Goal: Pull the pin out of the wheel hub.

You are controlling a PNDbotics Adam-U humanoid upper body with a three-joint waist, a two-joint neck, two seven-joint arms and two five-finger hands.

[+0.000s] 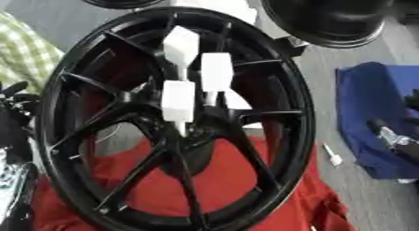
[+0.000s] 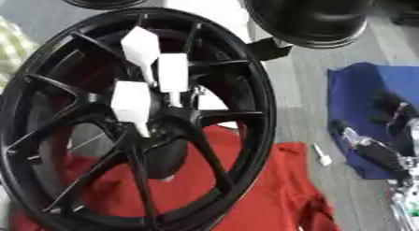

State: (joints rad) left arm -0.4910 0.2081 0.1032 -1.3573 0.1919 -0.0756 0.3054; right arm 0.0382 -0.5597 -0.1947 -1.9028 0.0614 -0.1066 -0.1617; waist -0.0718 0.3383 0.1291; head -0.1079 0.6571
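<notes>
A big black wheel (image 1: pixel 176 122) stands over a red cloth (image 1: pixel 221 188). Three white pins (image 1: pixel 178 101) stick out near its hub. My right hand (image 2: pixel 376 153) is beside the wheel, over a blue cloth (image 2: pixel 360 99); it is blurry, so I cannot tell its fingers. My left hand (image 1: pixel 15 108) is cut off.

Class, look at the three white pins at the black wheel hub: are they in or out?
In. The three white pins stick up from the black wheel hub's centre; neither hand touches them.
</notes>
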